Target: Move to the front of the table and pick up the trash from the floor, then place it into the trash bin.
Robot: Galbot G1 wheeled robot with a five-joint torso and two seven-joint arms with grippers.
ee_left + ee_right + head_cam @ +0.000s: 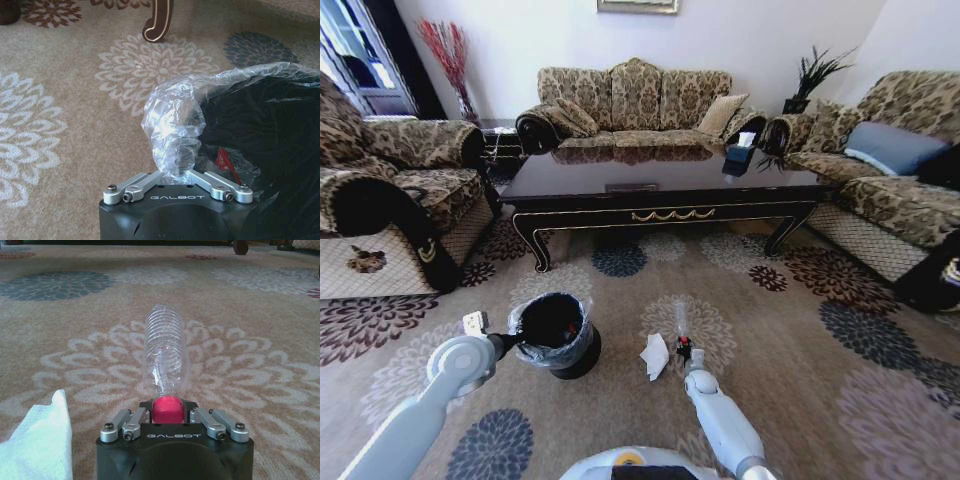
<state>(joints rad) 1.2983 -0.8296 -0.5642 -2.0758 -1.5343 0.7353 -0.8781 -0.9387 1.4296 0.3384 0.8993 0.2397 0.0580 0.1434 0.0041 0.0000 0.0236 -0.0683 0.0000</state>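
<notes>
The clear plastic bottle (164,352) points away from my right gripper (167,407), whose jaws are shut on its red cap (167,411). In the head view the bottle (680,322) is low over the carpet in front of the dark table (665,213), with the right gripper (685,352) at its near end. A crumpled white paper (655,355) lies just left of it, and it is beside the gripper as the paper (37,440). The black trash bin (555,335) stands to the left. My left gripper (175,172) is shut on the folded liner (172,125) at the bin's rim.
Something red (225,162) lies inside the bin. Patterned sofas (390,190) flank the table on the left, the right (900,180) and behind it. A table leg (157,22) stands on the flowered carpet beyond the bin. Open carpet stretches to the right.
</notes>
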